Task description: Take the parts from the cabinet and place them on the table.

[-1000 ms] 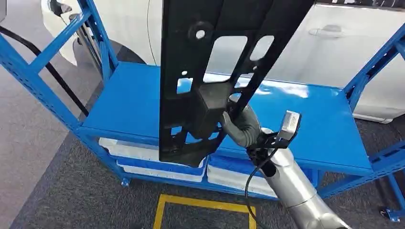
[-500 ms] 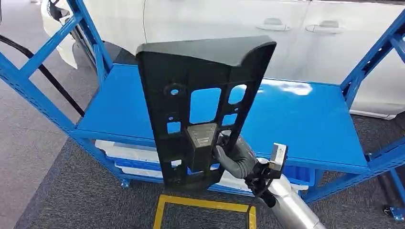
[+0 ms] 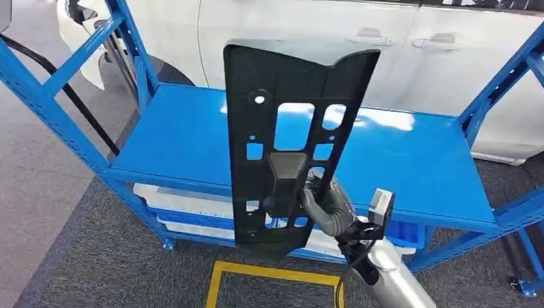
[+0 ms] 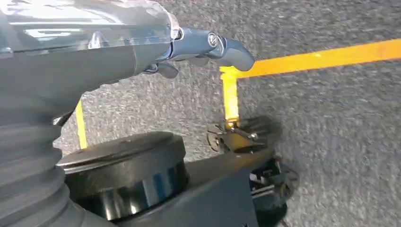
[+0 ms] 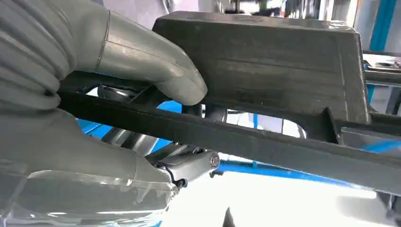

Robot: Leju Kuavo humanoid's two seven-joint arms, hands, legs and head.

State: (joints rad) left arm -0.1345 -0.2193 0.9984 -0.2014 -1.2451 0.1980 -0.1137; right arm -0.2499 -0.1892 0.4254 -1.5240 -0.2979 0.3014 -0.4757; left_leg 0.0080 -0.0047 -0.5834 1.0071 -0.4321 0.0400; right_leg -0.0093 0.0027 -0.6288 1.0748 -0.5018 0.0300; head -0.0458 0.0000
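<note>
Compared with a second ago, the black panel part [image 3: 289, 141] sits lower and upright, its top edge now visible, above the blue shelf [image 3: 417, 167]. The right robot hand [image 3: 324, 205] grasps it near the central block; the right wrist view shows the thumb [image 5: 156, 61] pressed over a rib. The left robot hand [image 4: 198, 47] hangs over grey floor [image 4: 331, 118], fingers nearly straight, holding nothing.

blue rack shelf [image 3: 410, 160] bare, glossy; white-and-blue bins [image 3: 192, 215] on lower tier (partly hidden).
</note>
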